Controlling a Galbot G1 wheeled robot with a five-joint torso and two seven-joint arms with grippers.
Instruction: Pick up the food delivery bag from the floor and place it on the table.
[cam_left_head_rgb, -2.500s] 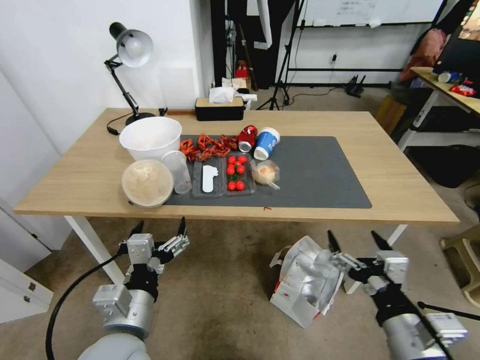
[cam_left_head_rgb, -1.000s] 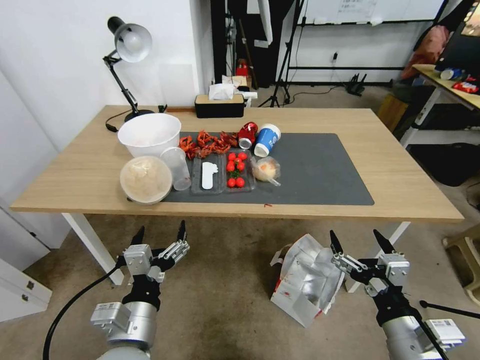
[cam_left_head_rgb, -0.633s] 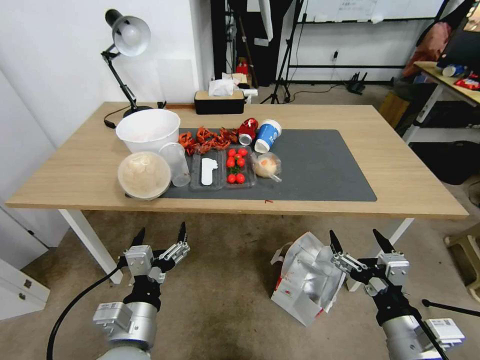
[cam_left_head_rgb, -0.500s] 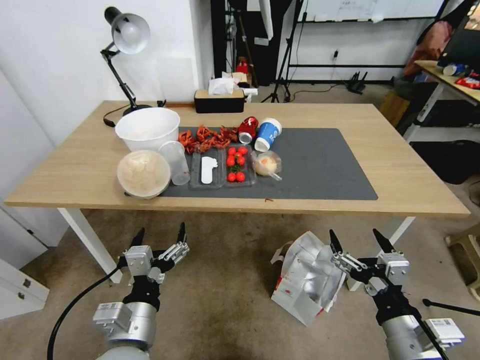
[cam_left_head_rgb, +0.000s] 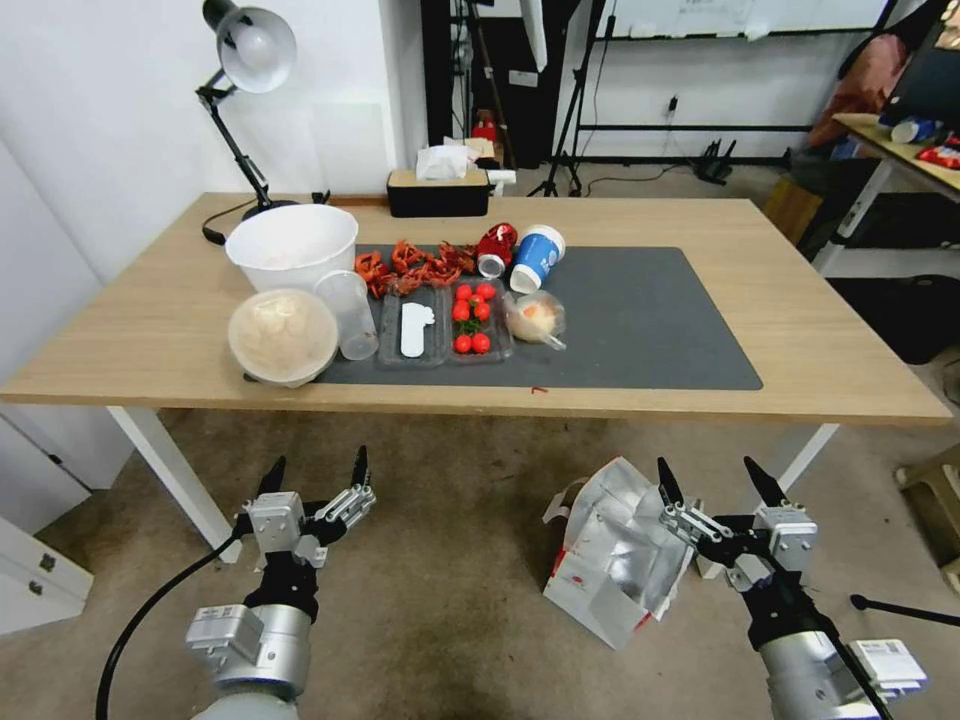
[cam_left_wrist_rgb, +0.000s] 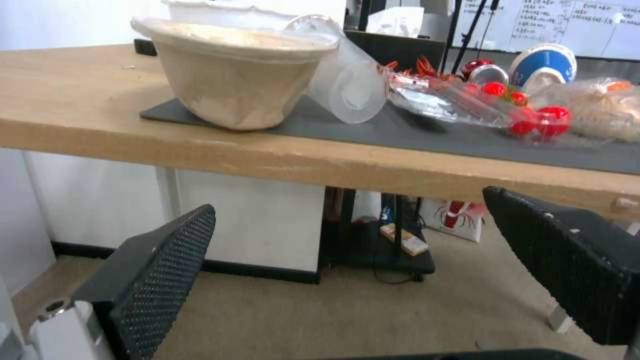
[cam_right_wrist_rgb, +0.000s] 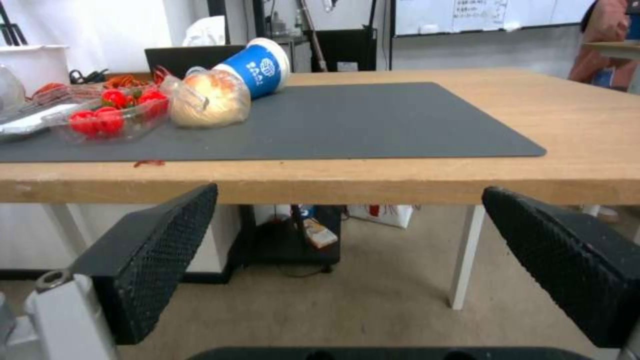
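- Black-fingered right gripper (cam_left_head_rgb: 712, 478) stood spread wide, empty, lower right, beside the white foil-lined food delivery bag (cam_left_head_rgb: 615, 555) on the mottled brown floor (cam_left_head_rgb: 450, 560).
- Left gripper (cam_left_head_rgb: 316, 470), lower left, likewise spread.
- Light-wood table (cam_left_head_rgb: 820, 330) above held food containers.

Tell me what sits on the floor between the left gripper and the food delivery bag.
Nothing: in the head view only bare floor separates the open left gripper from the food delivery bag, which lies below the table edge.

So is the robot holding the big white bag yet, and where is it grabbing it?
No, nothing is held. The left gripper and the right gripper are both open and empty. The food delivery bag sits on the floor, beside the right gripper.
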